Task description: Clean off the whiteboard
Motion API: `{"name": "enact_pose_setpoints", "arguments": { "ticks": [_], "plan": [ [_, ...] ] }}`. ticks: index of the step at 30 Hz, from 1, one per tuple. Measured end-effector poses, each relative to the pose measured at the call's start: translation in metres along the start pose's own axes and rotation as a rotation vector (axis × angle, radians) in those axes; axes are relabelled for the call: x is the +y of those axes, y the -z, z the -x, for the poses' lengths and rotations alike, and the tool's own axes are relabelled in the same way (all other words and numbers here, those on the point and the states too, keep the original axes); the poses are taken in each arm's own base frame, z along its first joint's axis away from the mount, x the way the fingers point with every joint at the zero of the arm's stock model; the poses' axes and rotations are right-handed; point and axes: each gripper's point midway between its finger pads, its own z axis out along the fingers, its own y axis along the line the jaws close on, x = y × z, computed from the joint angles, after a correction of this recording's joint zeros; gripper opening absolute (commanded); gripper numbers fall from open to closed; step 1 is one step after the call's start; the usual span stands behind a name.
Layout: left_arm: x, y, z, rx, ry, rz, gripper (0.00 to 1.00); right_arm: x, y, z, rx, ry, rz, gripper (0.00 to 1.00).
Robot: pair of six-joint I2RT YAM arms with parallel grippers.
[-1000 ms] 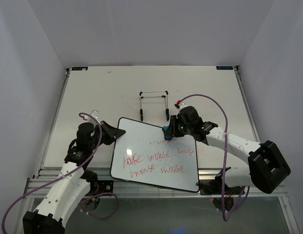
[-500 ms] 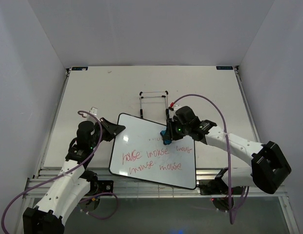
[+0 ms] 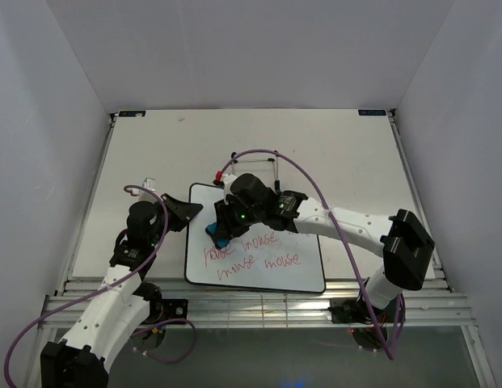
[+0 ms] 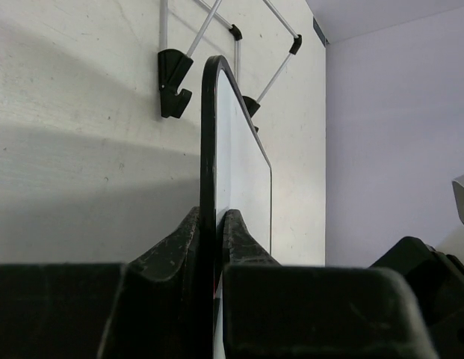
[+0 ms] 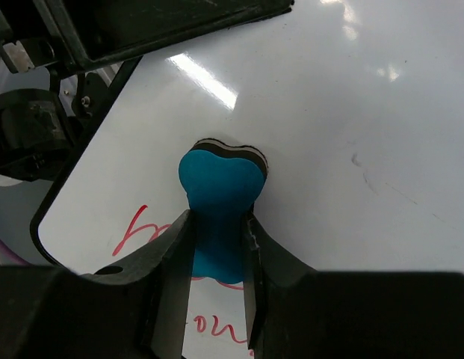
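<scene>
White tabletop [image 3: 153, 153]: right gripper [image 5: 217, 221] squeezing a blue bone-shaped eraser [image 5: 220, 179] at the left of the glossy whiteboard [image 3: 311, 271], red handwriting [image 3: 259, 252] running rightward; left gripper [image 4: 213, 224] pinching its rim.

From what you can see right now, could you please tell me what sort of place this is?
Probably a robot lab test cell: plain white walls box in a white table, with the left arm and right arm bolted at its near edge, working on a whiteboard.

The tabletop [image 3: 153, 145] far of the wire stand [image 4: 174, 82] is open, as are strips left and right of the whiteboard [image 3: 291, 275]. The right arm [image 3: 348, 226] lies across the board's far side.
</scene>
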Motion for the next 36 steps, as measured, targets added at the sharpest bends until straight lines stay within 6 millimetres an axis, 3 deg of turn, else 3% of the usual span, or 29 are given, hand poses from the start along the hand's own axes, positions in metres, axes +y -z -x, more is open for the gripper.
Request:
{"name": "enact_pose_setpoints", "arguments": {
  "ticks": [3, 5, 10, 13, 15, 18, 20, 22, 24, 30, 33, 36],
  "plan": [
    [0.0, -0.001, -0.002, 0.004, 0.0, -0.004, 0.0, -0.016, 0.003, 0.0, -0.016, -0.036, -0.004, 0.08],
    [0.0, -0.001, -0.002, 0.007, -0.002, -0.006, 0.0, -0.042, 0.012, -0.006, -0.036, -0.074, -0.03, 0.08],
    [-0.001, 0.0, -0.006, 0.025, -0.012, -0.014, 0.0, -0.165, 0.058, -0.043, -0.065, -0.28, -0.277, 0.08],
    [-0.002, 0.001, -0.007, 0.03, -0.015, -0.02, 0.0, -0.212, 0.083, -0.071, -0.075, -0.373, -0.391, 0.08],
    [-0.003, 0.001, -0.007, 0.031, -0.016, -0.025, 0.0, -0.225, 0.092, -0.082, -0.067, -0.4, -0.428, 0.08],
    [-0.004, 0.001, -0.007, 0.033, -0.017, -0.028, 0.0, -0.224, 0.094, -0.082, -0.057, -0.376, -0.425, 0.08],
    [-0.004, 0.001, -0.007, 0.032, -0.018, -0.029, 0.0, -0.218, 0.091, -0.08, -0.052, -0.342, -0.421, 0.08],
    [-0.005, 0.001, -0.007, 0.03, -0.018, -0.031, 0.0, -0.197, 0.083, -0.073, -0.042, -0.288, -0.381, 0.08],
    [-0.005, 0.001, -0.007, 0.03, -0.017, -0.03, 0.0, -0.157, 0.069, -0.063, -0.036, -0.204, -0.292, 0.08],
    [-0.007, 0.002, -0.008, 0.037, -0.014, -0.039, 0.0, -0.008, 0.023, -0.027, -0.025, -0.002, 0.022, 0.08],
    [-0.008, 0.002, -0.01, 0.044, -0.014, -0.042, 0.0, 0.041, 0.008, -0.017, -0.016, 0.04, 0.102, 0.08],
    [-0.007, 0.002, -0.011, 0.049, -0.014, -0.039, 0.0, 0.066, -0.001, -0.013, -0.012, 0.063, 0.132, 0.08]
  ]
}}
